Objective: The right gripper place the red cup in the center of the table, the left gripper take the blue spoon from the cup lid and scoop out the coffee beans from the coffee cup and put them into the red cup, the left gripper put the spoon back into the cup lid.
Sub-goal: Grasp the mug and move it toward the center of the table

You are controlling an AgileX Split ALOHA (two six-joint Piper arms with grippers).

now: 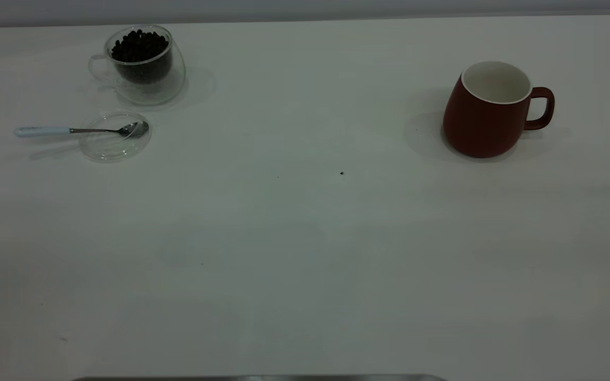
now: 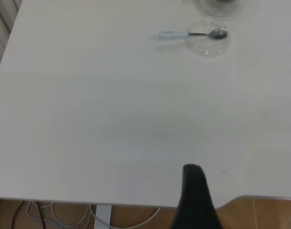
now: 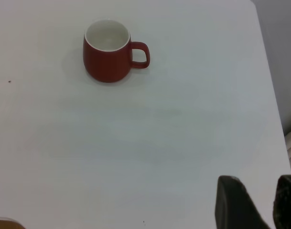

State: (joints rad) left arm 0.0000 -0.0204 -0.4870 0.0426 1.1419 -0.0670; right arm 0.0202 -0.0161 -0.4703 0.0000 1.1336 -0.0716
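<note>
left gripper [image 2: 195,200]: only one dark finger shows in its wrist view, cut by the frame edge; jaw state unreadable. right gripper [image 3: 257,202]: fingertips cropped at the corner. coffee cup [image 2: 222,5]: mostly cut off in left wrist view.

Looks like a lab or test room, not a home kitchen. Plain white table [image 1: 305,254] carries only a few staged props: red cup [image 1: 487,114], glass coffee cup [image 1: 143,63] of coffee beans [image 1: 140,46], blue spoon [image 1: 77,130] on a cup lid [image 1: 116,142]. Loose cables [image 2: 54,212] hang under the table edge over a wood-tone floor [image 2: 260,214]; bare grey wall [image 1: 305,8] behind.
</note>
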